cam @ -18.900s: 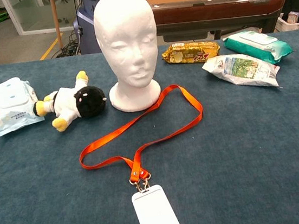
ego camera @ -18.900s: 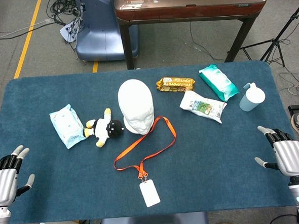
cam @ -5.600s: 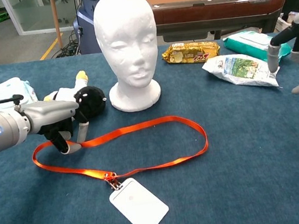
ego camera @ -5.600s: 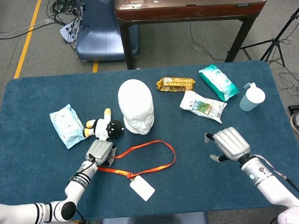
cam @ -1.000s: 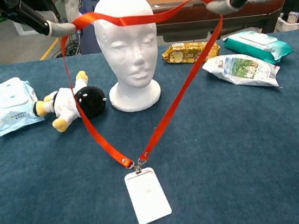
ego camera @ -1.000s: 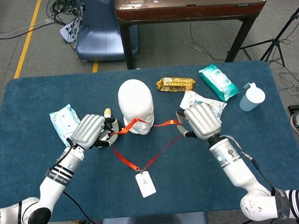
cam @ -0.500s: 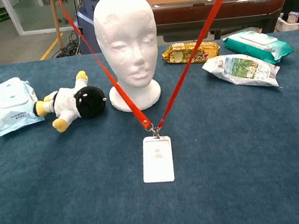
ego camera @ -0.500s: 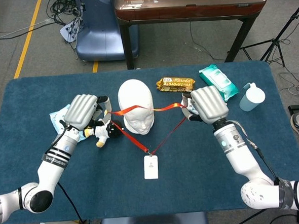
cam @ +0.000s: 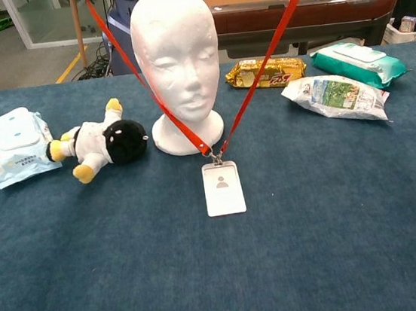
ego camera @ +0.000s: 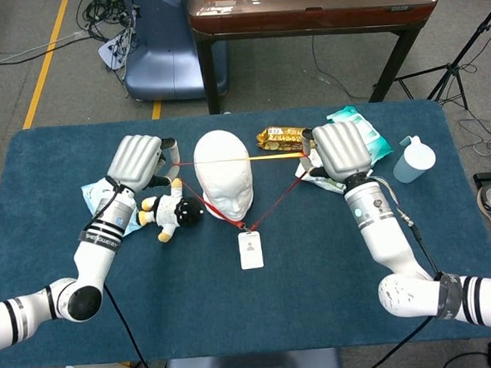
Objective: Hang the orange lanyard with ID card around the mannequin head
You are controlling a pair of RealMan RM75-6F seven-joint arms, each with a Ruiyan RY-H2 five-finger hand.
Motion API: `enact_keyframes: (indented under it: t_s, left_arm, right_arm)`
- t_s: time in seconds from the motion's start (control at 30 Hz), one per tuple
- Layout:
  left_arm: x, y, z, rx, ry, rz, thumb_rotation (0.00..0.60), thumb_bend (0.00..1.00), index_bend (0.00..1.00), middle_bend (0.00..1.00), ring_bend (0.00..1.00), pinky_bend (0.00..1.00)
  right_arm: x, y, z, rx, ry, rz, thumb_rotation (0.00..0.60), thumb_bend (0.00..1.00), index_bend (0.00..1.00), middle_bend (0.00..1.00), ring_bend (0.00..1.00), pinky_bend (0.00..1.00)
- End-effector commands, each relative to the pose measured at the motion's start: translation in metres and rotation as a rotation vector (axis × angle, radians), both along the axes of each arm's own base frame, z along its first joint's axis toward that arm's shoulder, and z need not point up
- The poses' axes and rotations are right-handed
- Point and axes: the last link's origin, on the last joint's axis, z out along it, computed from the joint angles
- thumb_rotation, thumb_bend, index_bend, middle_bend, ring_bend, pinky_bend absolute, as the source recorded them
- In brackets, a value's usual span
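The left hand (ego camera: 138,160) grips one side of the orange lanyard (cam: 263,58), fingers closed on the strap; the right hand (ego camera: 341,151) grips the other side. Between them the strap runs taut across the top of the mannequin head (ego camera: 225,183), which stands midway between the hands. Below them two strands slant inward to a clip, and the ID card (cam: 223,188) hangs in front of the head's base. A plush toy (ego camera: 173,212) lies just below the left hand on the bench (ego camera: 319,296).
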Motion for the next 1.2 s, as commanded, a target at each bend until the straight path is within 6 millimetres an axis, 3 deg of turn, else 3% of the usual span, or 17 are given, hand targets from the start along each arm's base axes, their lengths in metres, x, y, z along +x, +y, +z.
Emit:
enact_keyframes:
  t_s: [0.03,0.47,1.2]
  left_arm:
    - [0.000,0.007,-0.007,0.008,0.033,0.004,0.600,0.37,0.59,1.00,1.00,0.99]
    - [0.013,0.039,-0.022,0.052,0.061,0.045,0.600,0.37,0.59,1.00,1.00,0.99]
    - [0.016,0.080,-0.033,0.102,0.066,0.135,0.600,0.37,0.58,1.00,1.00,0.99]
  right_arm:
    - [0.004,-0.005,-0.007,0.001,0.016,-0.011,0.600,0.43,0.63,0.94,0.97,1.00]
    - [0.022,-0.030,-0.021,-0.033,0.019,-0.076,0.600,0.43,0.63,0.94,0.97,1.00]
    - [0.030,-0.052,-0.037,-0.082,-0.002,-0.155,0.600,0.43,0.63,0.94,0.97,1.00]
